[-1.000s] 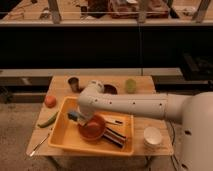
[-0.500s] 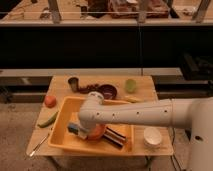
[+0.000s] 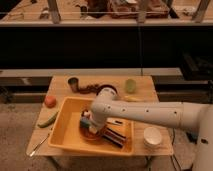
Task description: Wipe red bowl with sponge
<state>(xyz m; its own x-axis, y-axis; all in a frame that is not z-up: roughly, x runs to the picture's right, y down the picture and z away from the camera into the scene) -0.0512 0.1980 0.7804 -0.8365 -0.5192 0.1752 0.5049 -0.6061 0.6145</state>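
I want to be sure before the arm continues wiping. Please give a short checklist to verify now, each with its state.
1. End effector is down inside the yellow tub: ok.
2. Red bowl lies in the tub under the end effector: ok.
3. Sponge at the end effector: ok; firm grip: cannot tell.
4. Sponge touching the bowl's inside: cannot tell.
5. White cup stands outside the tub, apart from the arm: ok.
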